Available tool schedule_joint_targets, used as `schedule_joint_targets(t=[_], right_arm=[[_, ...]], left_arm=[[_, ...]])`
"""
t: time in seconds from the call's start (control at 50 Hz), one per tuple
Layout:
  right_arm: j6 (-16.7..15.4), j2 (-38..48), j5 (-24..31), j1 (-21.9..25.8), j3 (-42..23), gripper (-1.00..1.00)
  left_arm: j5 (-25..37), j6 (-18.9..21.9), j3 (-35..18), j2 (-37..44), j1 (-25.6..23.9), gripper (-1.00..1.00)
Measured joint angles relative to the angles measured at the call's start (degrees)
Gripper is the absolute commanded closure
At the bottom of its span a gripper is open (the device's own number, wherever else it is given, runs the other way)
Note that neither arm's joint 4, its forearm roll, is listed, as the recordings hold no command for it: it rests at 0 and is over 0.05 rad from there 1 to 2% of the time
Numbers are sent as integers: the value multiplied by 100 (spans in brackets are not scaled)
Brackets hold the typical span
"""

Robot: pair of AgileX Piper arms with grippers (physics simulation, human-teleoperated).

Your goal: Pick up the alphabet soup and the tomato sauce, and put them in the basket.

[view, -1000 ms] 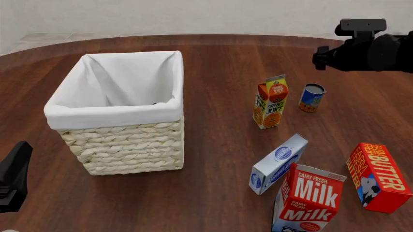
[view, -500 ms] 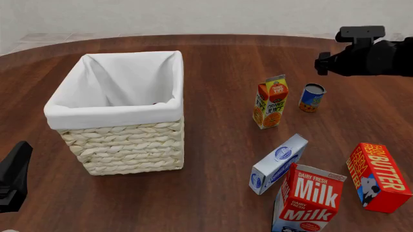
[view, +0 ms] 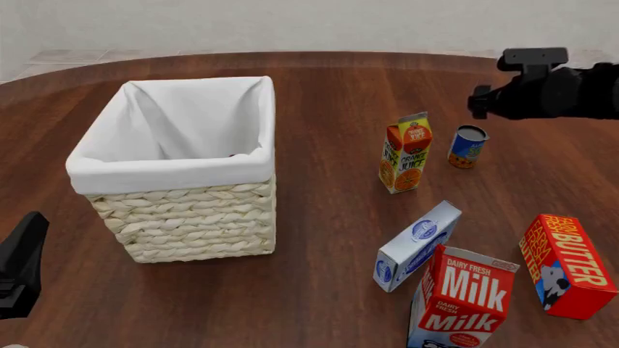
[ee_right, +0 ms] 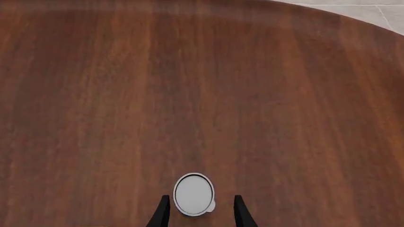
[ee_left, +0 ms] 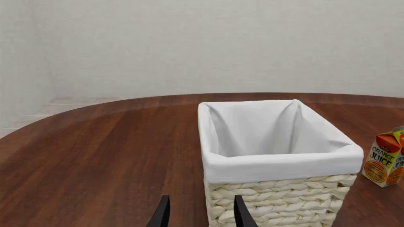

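Note:
The alphabet soup [view: 468, 146], a small can with a blue and orange label, stands upright right of the orange juice carton. In the right wrist view its grey lid [ee_right: 194, 194] sits just ahead of the two fingertips. My right gripper [view: 480, 101] [ee_right: 200, 215] hangs open above the can, apart from it. The basket [view: 174, 170] [ee_left: 277, 161] of pale wicker with a white lining stands at the left. My left gripper [view: 19, 264] [ee_left: 200, 217] is open and holds nothing, low beside the basket's near left corner. The tomato sauce is out of view.
An orange juice carton [view: 405, 152] [ee_left: 386, 158] stands between basket and can. Near the front right stand a milk carton [view: 462, 299], a pale blue and white carton [view: 416, 245] lying tilted, and a red butter box [view: 567, 264].
My right arm has come down a little toward the can. The left arm and all objects have stayed put.

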Motion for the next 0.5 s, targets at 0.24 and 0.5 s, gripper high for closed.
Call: schedule_joint_targets(t=[0.24,0.5], right_arm=[[29,163,-17,41,-49,-100],[59,265,-75,63,-7,-100]], left_arm=[[0,0,0,0,0,-100],[0,0,0,0,0,-100]])
